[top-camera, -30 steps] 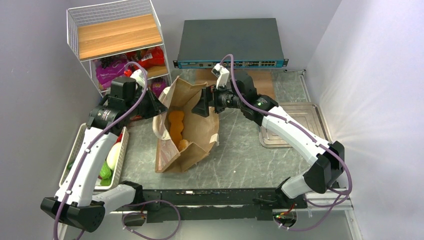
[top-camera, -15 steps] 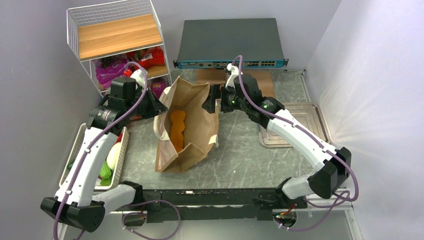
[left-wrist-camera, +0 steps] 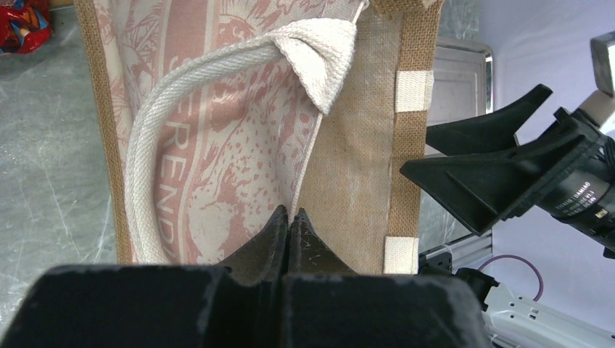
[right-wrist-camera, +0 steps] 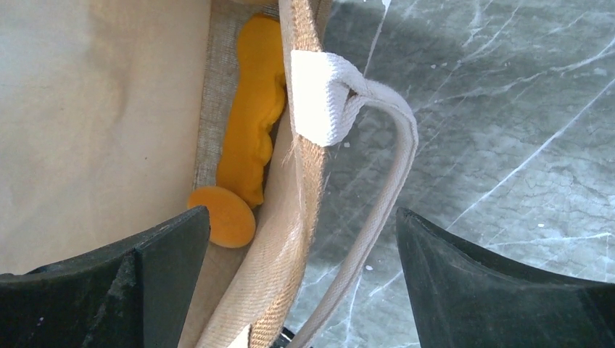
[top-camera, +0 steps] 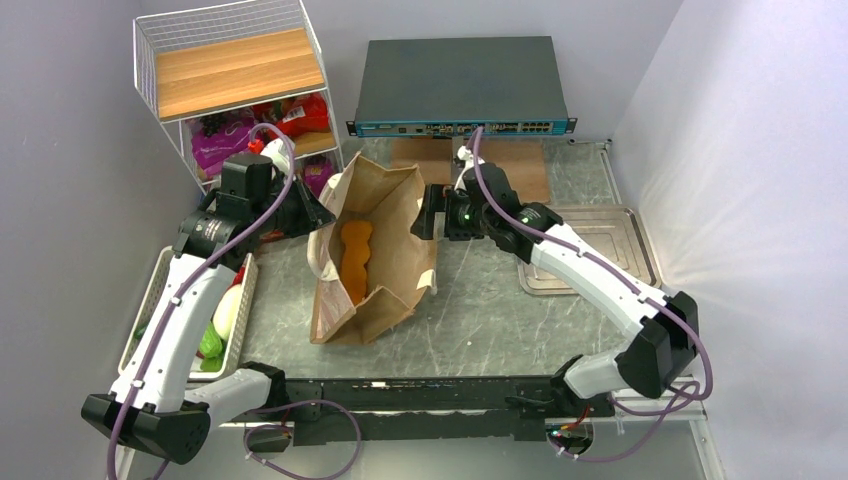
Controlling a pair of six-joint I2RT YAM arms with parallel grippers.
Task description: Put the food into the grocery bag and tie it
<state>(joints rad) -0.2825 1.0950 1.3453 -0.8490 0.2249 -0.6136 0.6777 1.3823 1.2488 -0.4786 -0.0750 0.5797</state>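
Bag of tan kraft paper (top-camera: pixel 395 262) holds orange carrot-like piece (top-camera: pixel 352 255) lengthwise; left jaws pinching rim, right jaws wide.

The right tool (right-wrist-camera: pixel 302 217) stood wide open, straddling the grocery bag's (right-wrist-camera: pixel 94 109) rim and cream handle (right-wrist-camera: pixel 395 159). An orange carrot-like piece (right-wrist-camera: pixel 250 138) lay inside the bag; grey marbled desk (right-wrist-camera: pixel 508 109) showed outside.

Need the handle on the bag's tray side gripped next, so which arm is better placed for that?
Right. The right claw, open, straddles the grocery bag rim with the cream handle inside its span. The left claw is shut on the opposite rim, holding the bag open.
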